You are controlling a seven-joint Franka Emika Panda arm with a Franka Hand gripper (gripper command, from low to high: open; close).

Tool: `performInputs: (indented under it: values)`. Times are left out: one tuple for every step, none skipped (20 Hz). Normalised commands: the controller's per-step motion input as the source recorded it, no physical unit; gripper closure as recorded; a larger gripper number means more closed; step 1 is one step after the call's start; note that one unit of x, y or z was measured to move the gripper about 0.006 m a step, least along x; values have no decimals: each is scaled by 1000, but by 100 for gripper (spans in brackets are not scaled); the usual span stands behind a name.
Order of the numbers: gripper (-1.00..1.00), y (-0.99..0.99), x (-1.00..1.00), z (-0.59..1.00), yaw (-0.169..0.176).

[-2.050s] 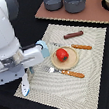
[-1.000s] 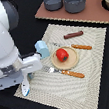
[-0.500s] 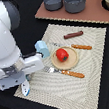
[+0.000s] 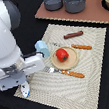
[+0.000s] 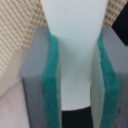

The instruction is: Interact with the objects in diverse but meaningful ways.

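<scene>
My gripper (image 4: 22,82) hangs at the near corner of the striped placemat (image 4: 98,68), on the exterior view's left, shut on the white-and-blue fish (image 4: 25,89). In the wrist view the fish's white body (image 5: 75,45) sits between the green pads (image 5: 50,75). A light blue cup (image 4: 41,46) stands just behind my arm. The red tomato (image 4: 62,54) rests on the round wooden plate (image 4: 67,64). Farther back on the mat lies the brown sausage (image 4: 73,35). A grey saucepan (image 4: 53,1) stands at the back.
A second dark pot (image 4: 75,1) shares the brown board (image 4: 94,13) with the saucepan. An orange-handled knife (image 4: 81,47) and fork (image 4: 69,74) flank the plate. The table around the mat is black.
Between two seconds and one second ago the arm moved slightly down. Since then nothing has visibly moved; the fish stays in the grip.
</scene>
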Motion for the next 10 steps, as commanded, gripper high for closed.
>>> performInputs:
  values:
    - [100, 0, 711, 771, -68]
    - [100, 0, 700, 589, -85]
    - [100, 0, 697, 429, -94]
    - [100, -3, 734, 397, -93]
    - [100, -11, 780, 334, -94]
    - [100, -11, 823, 269, -101]
    - [100, -49, 766, 183, -105]
    - [100, -40, 826, 186, -103]
    - [100, -51, 906, 194, -94]
    - [100, -60, 914, 177, -93]
